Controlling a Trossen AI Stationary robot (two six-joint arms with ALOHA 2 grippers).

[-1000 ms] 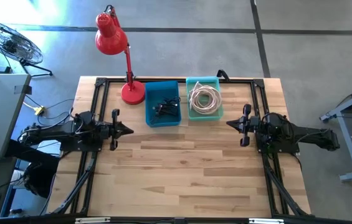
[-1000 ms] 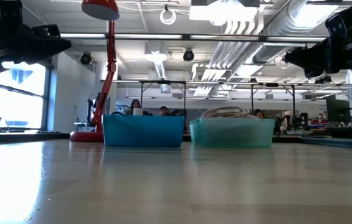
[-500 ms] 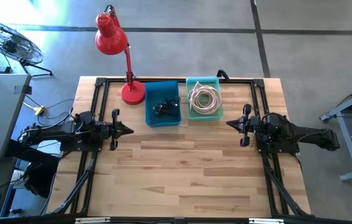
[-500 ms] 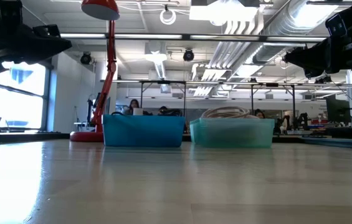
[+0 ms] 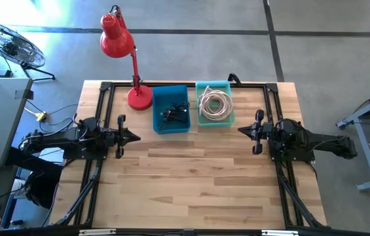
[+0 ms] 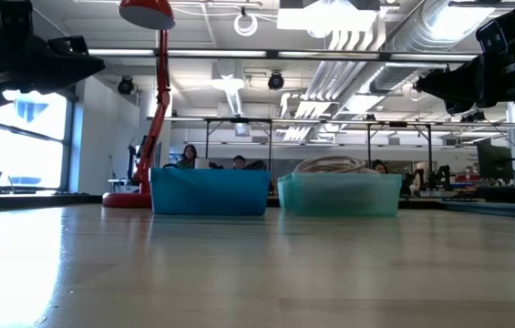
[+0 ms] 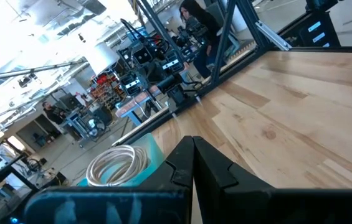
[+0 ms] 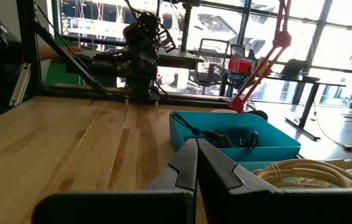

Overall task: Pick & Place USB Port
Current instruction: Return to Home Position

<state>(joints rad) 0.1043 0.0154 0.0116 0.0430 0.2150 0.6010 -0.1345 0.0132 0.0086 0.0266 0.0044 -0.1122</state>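
A pale wooden tabletop [image 5: 191, 177] stands on a grey concrete floor, and the low view looks past it into an open workshop hall where a few people [image 6: 189, 155] sit at far desks. Two bins sit side by side at the back edge of the tabletop, very close together. The blue bin [image 5: 171, 129] is on the left arm's side and the green bin [image 5: 215, 122] on the right arm's side. A black cable [image 5: 173, 115] lies bundled on the bottom of the blue bin. A white cable [image 5: 215, 104] lies coiled in the green bin, and in the low view its loops rise a little above the rim. A red lamp [image 5: 139, 97] has its round base just beside the blue bin, toward the left arm, with its shade leaning out beyond the back edge. A fan [image 5: 11, 42] stands on the floor, well apart from the tabletop.

The left pincer [image 5: 135, 137] hangs above the left part of the tabletop, pointing toward the middle. It is near the blue bin's front corner but apart from it. Its fingers [image 7: 216, 171] are clenched together with nothing between them. The right pincer [image 5: 241, 130] faces it from the right part of the tabletop, near the green bin's front corner and apart from it. Its fingers [image 8: 182, 168] are likewise clenched and empty
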